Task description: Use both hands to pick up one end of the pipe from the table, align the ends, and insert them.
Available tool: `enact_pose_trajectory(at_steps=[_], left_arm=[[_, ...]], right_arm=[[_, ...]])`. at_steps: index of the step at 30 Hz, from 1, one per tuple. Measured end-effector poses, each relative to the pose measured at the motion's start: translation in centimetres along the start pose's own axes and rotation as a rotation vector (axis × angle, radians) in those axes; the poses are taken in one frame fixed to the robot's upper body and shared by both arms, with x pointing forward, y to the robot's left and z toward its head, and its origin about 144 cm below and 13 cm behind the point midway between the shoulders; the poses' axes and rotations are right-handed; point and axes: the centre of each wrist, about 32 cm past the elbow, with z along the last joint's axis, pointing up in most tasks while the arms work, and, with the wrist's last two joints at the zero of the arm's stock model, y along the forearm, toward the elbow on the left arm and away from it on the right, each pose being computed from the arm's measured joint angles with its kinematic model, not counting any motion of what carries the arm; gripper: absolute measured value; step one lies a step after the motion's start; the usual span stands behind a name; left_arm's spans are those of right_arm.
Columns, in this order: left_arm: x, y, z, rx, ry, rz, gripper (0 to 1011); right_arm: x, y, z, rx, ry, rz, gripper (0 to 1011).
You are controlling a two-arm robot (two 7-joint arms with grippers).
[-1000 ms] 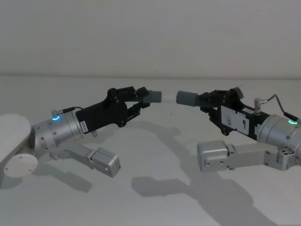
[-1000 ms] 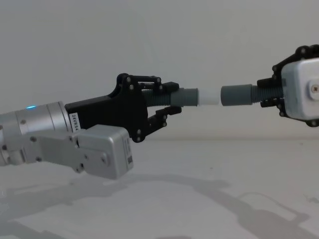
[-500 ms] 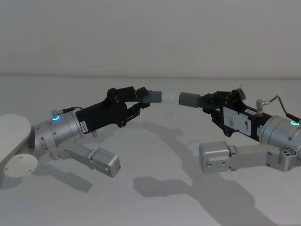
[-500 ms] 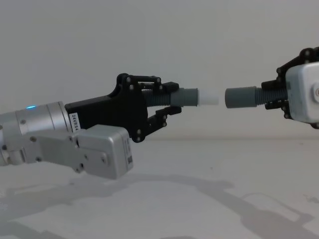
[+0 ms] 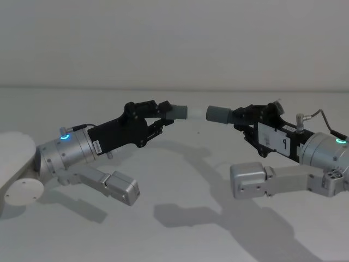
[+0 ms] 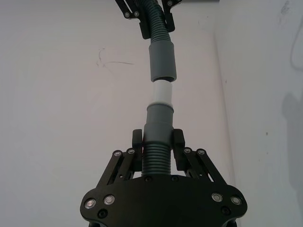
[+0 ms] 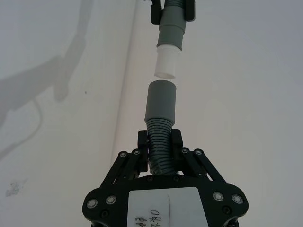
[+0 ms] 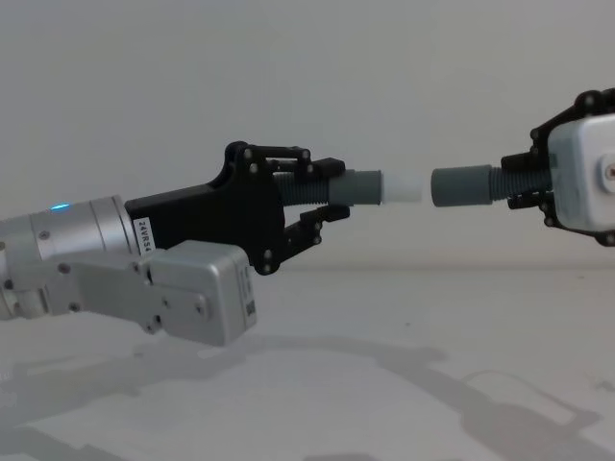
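You are at alignment: the left black skeletal gripper (image 8: 322, 197) pinches the grey corrugated hose's white-tipped cuff (image 8: 384, 186), the right gripper (image 8: 524, 184) pinches the dark hollow cuff (image 8: 460, 186), raised above the white table (image 8: 365, 384), tips just apart, so next likely push them straight together.

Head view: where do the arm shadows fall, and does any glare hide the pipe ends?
Head view: soft shadows on the table below both arms; no glare on the white tip or dark cuff. Chest view: the gap between them reads cleanly.
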Motion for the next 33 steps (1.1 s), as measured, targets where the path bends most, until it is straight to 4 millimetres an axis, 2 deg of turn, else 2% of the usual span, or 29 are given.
enact_pose_trajectory(at_steps=[33], left_arm=[[0.00, 0.02, -0.01, 0.000, 0.000, 0.000, 368]], right_arm=[[0.75, 0.51, 0.15, 0.027, -0.003, 0.002, 278]])
